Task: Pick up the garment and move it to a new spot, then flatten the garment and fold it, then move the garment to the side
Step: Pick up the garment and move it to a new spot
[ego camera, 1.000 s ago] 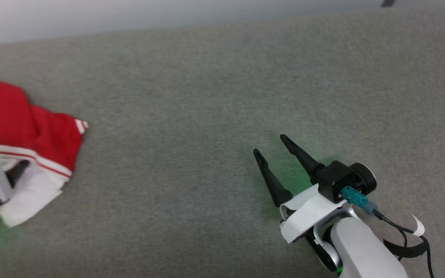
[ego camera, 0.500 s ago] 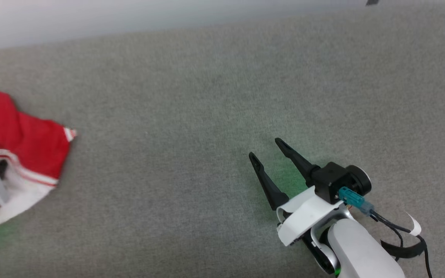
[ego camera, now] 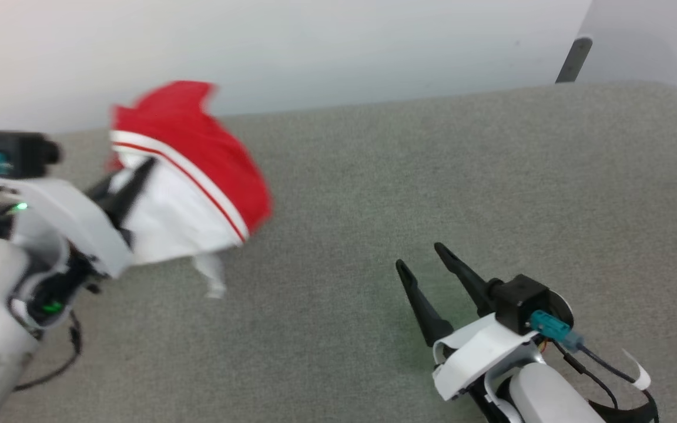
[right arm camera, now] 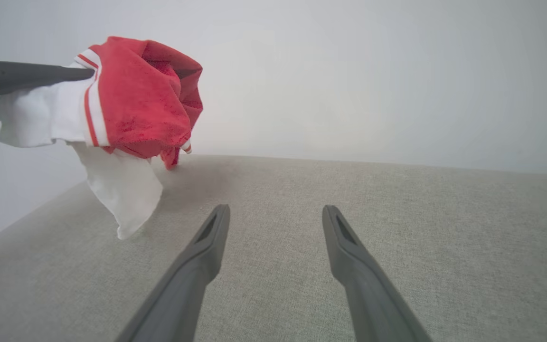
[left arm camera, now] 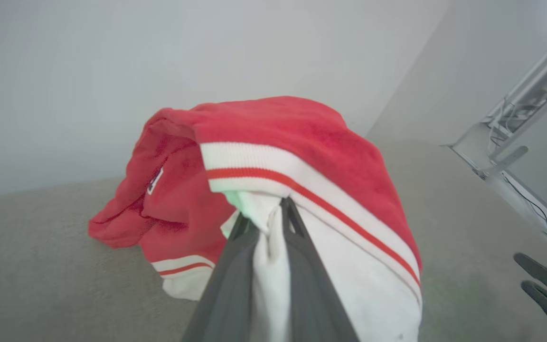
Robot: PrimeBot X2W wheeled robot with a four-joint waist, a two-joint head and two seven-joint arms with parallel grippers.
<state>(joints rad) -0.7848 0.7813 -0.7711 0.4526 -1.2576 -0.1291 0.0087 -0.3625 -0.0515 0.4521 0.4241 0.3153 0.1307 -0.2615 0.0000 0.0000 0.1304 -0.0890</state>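
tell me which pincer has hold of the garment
The left pincer: it is shut on the white panel of the garment. The right pincer stands open and empty above the grey surface.

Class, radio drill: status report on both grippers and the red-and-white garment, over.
Left gripper shut on garment. Garment bunched, raised above grey surface, white flap hanging low. Right gripper open, empty, low over surface. No obstacle seen.

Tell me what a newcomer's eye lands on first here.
The red and white garment grabs the eye first. It is bunched and held up over the left part of the grey cushioned surface, with the left claw shut on its white panel. Next comes the right claw at the lower right of the head view, open and empty over the same surface.
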